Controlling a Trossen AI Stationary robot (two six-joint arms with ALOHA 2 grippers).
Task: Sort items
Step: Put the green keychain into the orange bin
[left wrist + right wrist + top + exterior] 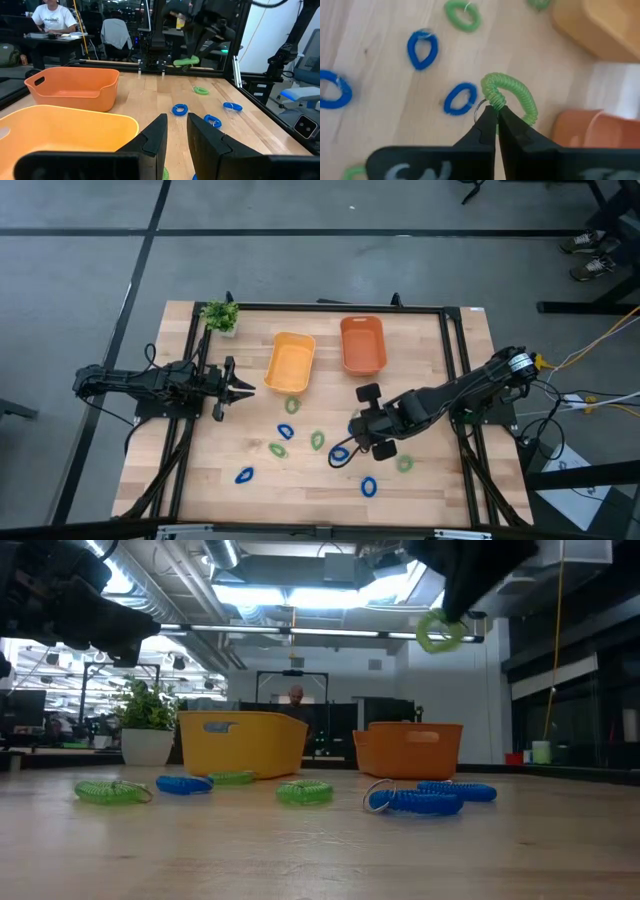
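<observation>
Several small blue and green coiled rings lie flat on the wooden table, among them a green one (pixel 317 440) and a blue one (pixel 369 486). At the far middle stand a yellow bin (pixel 290 363) and an orange bin (pixel 362 345). My right gripper (pixel 495 107) hangs high over the rings at the table's middle right, shut on a green ring (pixel 510 95). That ring also shows in the low view (pixel 440 632). My left gripper (pixel 176 131) waits level at the table's left, open, with nothing between its fingers. My right gripper pinches the green ring's coil at one spot of its loop (pixel 492 98) between the tips of its two fingers, beside a small metal loop. The fingers slant down from above. The ring juts out past the fingertips, lifted well clear of the table.
A small potted plant (pixel 220 315) stands at the far left corner. Black frame rails (pixel 450 380) run along the table's sides and far edge. Bare wood lies at the near left. A person (pixel 50 17) sits at a desk beyond the table.
</observation>
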